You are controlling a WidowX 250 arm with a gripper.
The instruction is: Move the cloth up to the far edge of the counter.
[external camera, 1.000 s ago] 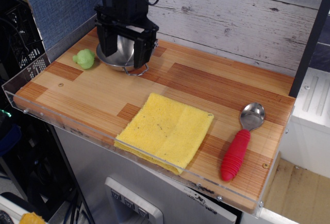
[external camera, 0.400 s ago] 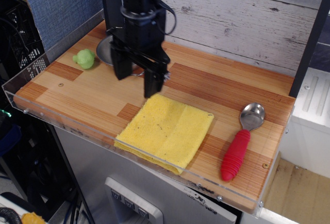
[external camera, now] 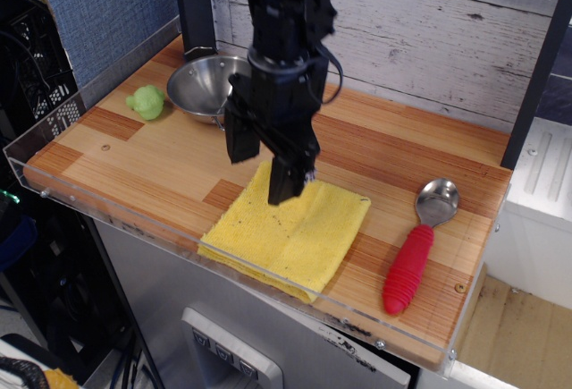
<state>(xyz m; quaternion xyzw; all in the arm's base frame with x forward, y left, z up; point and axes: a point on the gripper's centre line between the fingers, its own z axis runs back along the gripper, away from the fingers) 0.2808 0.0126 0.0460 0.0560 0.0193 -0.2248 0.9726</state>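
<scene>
My arm (external camera: 281,22) is matte black and blocky, with black cables looping beside its wrist; its gripper (external camera: 264,161) ends in two long, flat, squared-off black fingers (external camera: 288,174).

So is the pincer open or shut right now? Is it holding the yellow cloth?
Pincer: open, holding nothing, hanging just over the far part of the cloth.

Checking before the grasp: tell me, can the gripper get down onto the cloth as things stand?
Probably yes. The gripper hangs open right above the cloth, whose top is bare; the bowl and spoon sit well aside.
</scene>
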